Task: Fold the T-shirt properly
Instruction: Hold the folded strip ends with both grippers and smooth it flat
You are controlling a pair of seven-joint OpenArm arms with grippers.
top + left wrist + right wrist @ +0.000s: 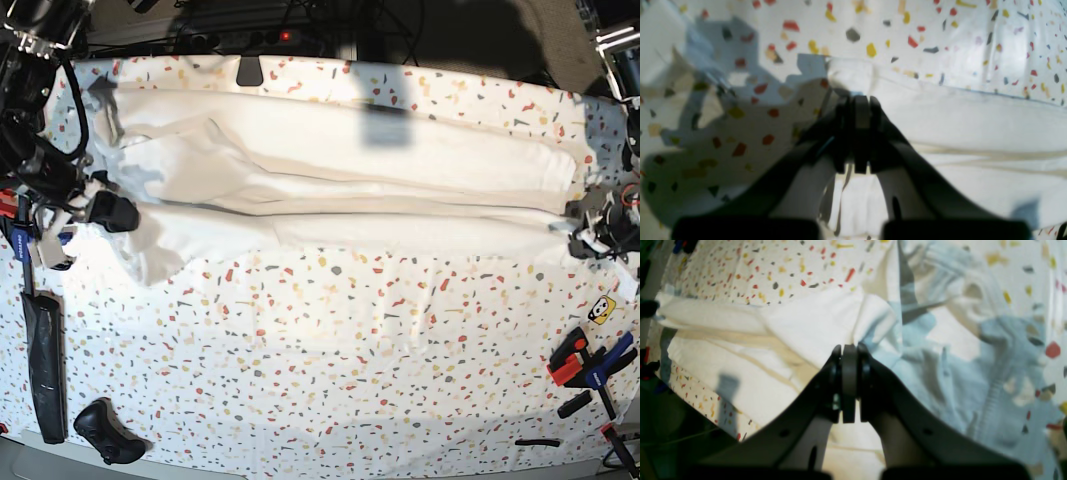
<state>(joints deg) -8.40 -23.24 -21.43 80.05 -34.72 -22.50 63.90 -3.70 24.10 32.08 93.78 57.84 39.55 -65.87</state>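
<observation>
T-shirt [330, 165]: the white garment is laid out lengthwise across the far half of the speckled tabletop [330, 350], folded into a long band with a crease running along its middle.
Left gripper [858, 100]: seen at the base view's right edge, its jaws are pressed together on the shirt's end, with cloth pinched between the dark fingertips.
Right gripper [848, 350]: at the base view's left edge, the jaws are likewise closed, with a bunched fold of white fabric clamped at the tips.
Table edges: clamps [590, 362] are fixed near the right corner, and a dark controller [105, 430] lies near the left.
</observation>
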